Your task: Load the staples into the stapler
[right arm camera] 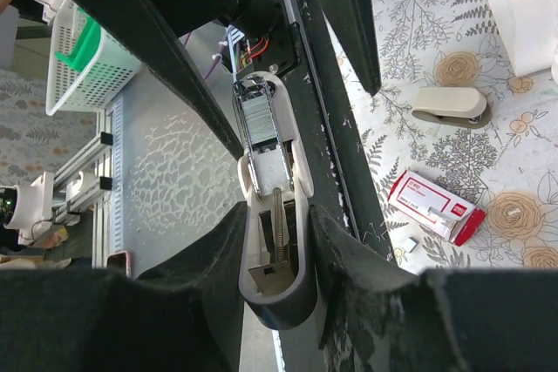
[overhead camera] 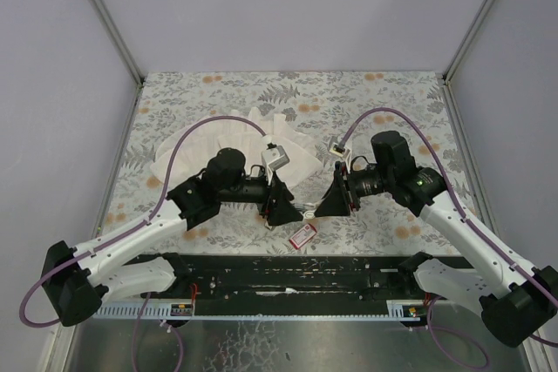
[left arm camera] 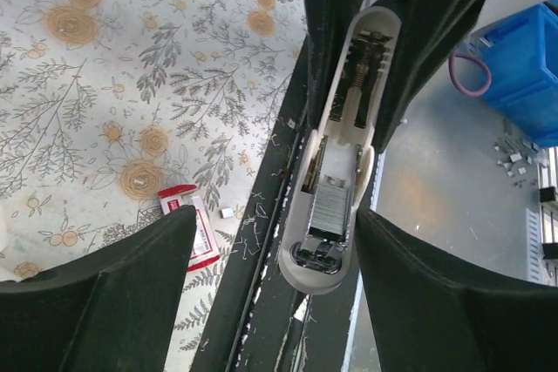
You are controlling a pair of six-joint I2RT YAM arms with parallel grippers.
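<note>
Both arms reach inward, wrists level, and meet low above the near part of the surface (overhead camera: 384, 102). The right gripper (right arm camera: 277, 215) is clamped on the opened stapler (left arm camera: 336, 141), with the staples (left arm camera: 330, 208) in its channel. The left gripper (left arm camera: 275, 219) is spread wide around the stapler's free end.

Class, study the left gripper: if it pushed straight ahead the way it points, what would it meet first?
The open stapler, staples showing, held by the right gripper. Its front end seems to sit between the left gripper's open fingers, though depth is unclear.
</note>
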